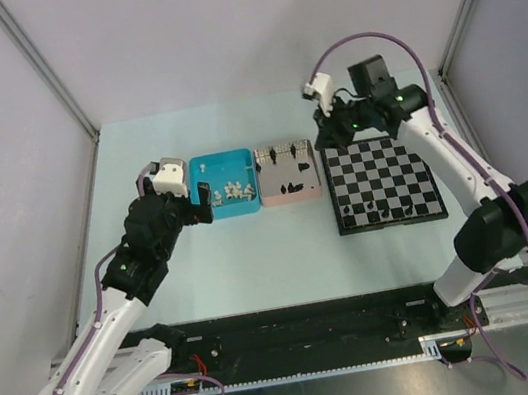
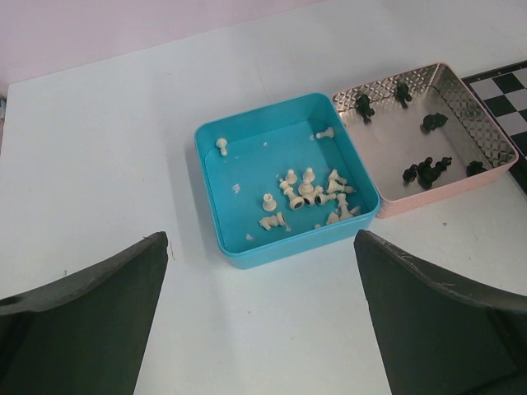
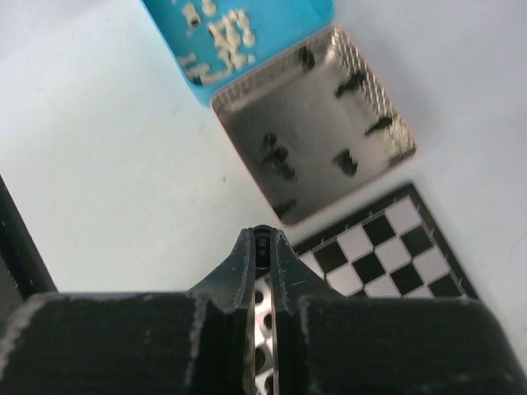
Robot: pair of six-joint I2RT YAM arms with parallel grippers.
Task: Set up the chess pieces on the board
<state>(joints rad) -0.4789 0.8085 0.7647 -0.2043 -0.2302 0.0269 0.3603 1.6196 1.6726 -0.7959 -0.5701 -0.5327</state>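
Observation:
The board [image 1: 382,173] lies at the right, with a few black chess pieces [image 1: 395,208] standing along its near row. My right gripper [image 1: 324,139] hovers over the board's far-left corner and is shut on a small black piece [image 3: 262,240] pinched between its fingertips, above the board's edge [image 3: 387,247]. More black pieces [image 3: 278,156] lie in the pink tray [image 1: 291,193]. White pieces [image 2: 305,193] lie in the blue tray [image 2: 288,247]. My left gripper [image 2: 262,329] is open and empty just short of the blue tray's left wall.
The blue tray [image 1: 229,213] and the pink tray [image 2: 428,185] sit side by side left of the board, touching. A corner of the board [image 2: 506,86] shows past the pink tray. A black rail runs along the table's near edge [image 1: 296,329].

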